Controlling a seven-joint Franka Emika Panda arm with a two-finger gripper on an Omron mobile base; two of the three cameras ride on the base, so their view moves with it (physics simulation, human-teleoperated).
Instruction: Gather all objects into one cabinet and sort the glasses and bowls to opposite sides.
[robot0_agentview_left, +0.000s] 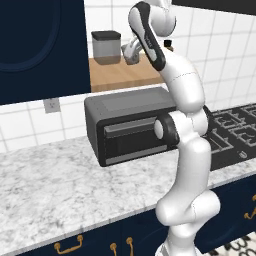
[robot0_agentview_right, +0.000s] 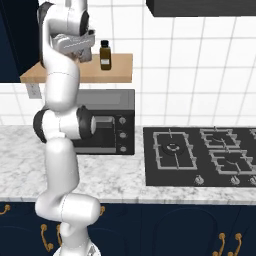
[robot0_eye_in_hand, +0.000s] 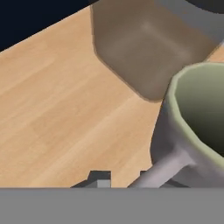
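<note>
On the wooden shelf (robot0_agentview_left: 122, 75) above the toaster (robot0_agentview_left: 131, 127), the gripper (robot0_eye_in_hand: 118, 177) clasps a grey cup (robot0_eye_in_hand: 192, 131); it should lift straight, clear of the canister (robot0_agentview_left: 106, 47).

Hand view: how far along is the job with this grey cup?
Nothing looks done yet: the grey cup is at the wooden shelf beside a canister, not in the cabinet. In hand: the end effector is at the cup's handle; whether it grips is unclear. Left: carry the cup there, then gather and sort the rest.
</note>
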